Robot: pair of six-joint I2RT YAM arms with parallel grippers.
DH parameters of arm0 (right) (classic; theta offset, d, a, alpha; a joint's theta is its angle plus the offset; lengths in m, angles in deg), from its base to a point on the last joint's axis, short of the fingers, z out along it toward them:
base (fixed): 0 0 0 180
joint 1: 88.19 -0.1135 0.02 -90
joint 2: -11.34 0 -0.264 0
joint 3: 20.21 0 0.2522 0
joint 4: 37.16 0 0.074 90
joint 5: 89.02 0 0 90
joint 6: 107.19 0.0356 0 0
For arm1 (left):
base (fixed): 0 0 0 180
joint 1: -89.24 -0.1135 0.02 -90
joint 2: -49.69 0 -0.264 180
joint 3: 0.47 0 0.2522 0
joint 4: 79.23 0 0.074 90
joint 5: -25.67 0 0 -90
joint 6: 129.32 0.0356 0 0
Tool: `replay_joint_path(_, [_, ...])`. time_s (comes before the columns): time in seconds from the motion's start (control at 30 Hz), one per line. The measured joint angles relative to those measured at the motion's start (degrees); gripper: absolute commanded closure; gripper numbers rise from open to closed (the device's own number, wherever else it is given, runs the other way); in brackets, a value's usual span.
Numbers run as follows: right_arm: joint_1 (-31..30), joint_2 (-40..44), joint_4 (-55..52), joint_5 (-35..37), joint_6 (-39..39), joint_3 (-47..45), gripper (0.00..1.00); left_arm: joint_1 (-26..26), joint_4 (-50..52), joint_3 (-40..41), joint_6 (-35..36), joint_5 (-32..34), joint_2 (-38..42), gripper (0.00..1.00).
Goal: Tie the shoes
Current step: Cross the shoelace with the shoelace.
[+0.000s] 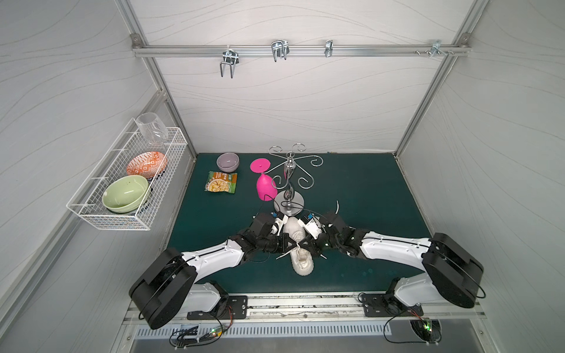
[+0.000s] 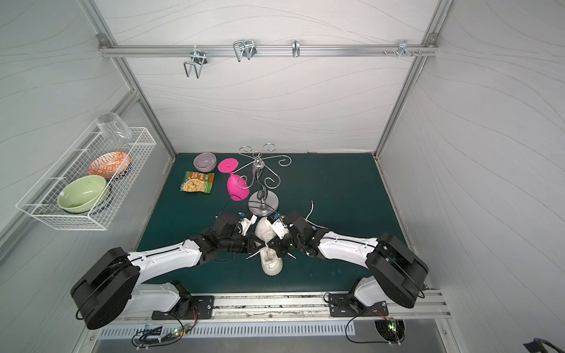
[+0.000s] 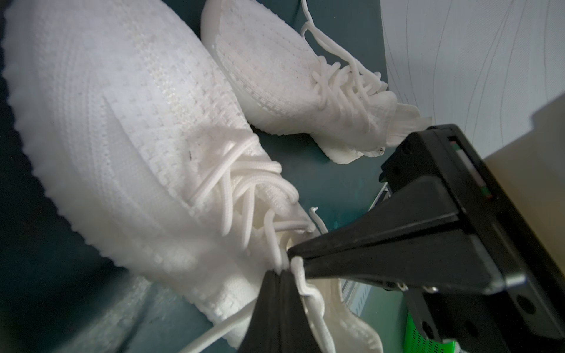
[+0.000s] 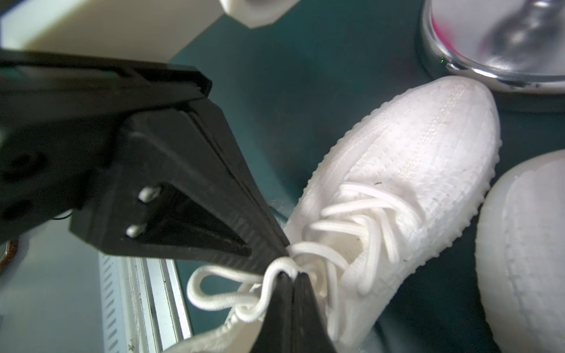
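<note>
Shoes: the shoes (image 1: pixel 301 264) lie mid-counter (image 1: pixel 382 189), side by side, the one being tied at 6 o'clock of the chrome stand (image 1: pixel 289 201), with the other one to its right.
Left tool (image 3: pixel 279 275): squeezed fully together, pinching a lace (image 3: pixel 272 232) strand over the tongue.
Right tool (image 4: pixel 294 278): equally closed, nipping lace beside a slack loop (image 4: pixel 229 271).
Reason: the tips meet at the crossing, probably so each strand is controlled as the knot forms. The light shoe may drag.

Both top views look steeply down from high above onto the whole worktop (image 1: pixel 367 189), while each wrist view peers closely along its own claw, the left claw (image 3: pixel 280 272) or right claw (image 4: pixel 293 276), sharing the shoe laces (image 3: pixel 244 189) at the tips.
</note>
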Motion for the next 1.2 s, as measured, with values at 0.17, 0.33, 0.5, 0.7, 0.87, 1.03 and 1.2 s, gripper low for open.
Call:
replay_joint_path(0.17, [0.0, -1.4, 0.9, -0.3, 0.0, -0.2, 1.00, 1.9, 0.2, 0.3, 0.9, 4.0, 0.1, 1.00])
replay_joint_path(0.33, [0.0, -1.5, 1.8, -0.4, 0.0, -0.5, 1.00, 3.1, 0.3, 0.9, 1.6, 7.8, 1.7, 1.00])
replay_joint_path(0.5, [0.0, -1.5, 2.3, -0.4, -0.1, -0.9, 1.00, 3.5, 0.2, 1.7, 1.6, 9.9, 3.1, 0.98])
replay_joint_path(0.7, [0.0, -1.5, 2.8, -0.2, -0.3, -1.3, 1.00, 3.5, 0.3, 1.8, 0.8, 10.3, 3.2, 0.82])
replay_joint_path(0.87, [0.0, -1.5, 2.8, -0.2, -0.3, -1.4, 1.00, 3.5, 0.6, 1.8, -0.2, 10.4, 3.2, 0.71])
replay_joint_path(1.03, [0.0, -1.3, 2.9, 0.0, -0.3, -1.6, 1.00, 3.5, 1.2, 1.8, -1.2, 10.4, 3.2, 0.68])
replay_joint_path(1.2, [0.0, -1.3, 2.9, 0.0, -0.3, -1.6, 1.00, 3.1, 0.1, 1.9, -3.2, 8.9, 2.9, 0.77])
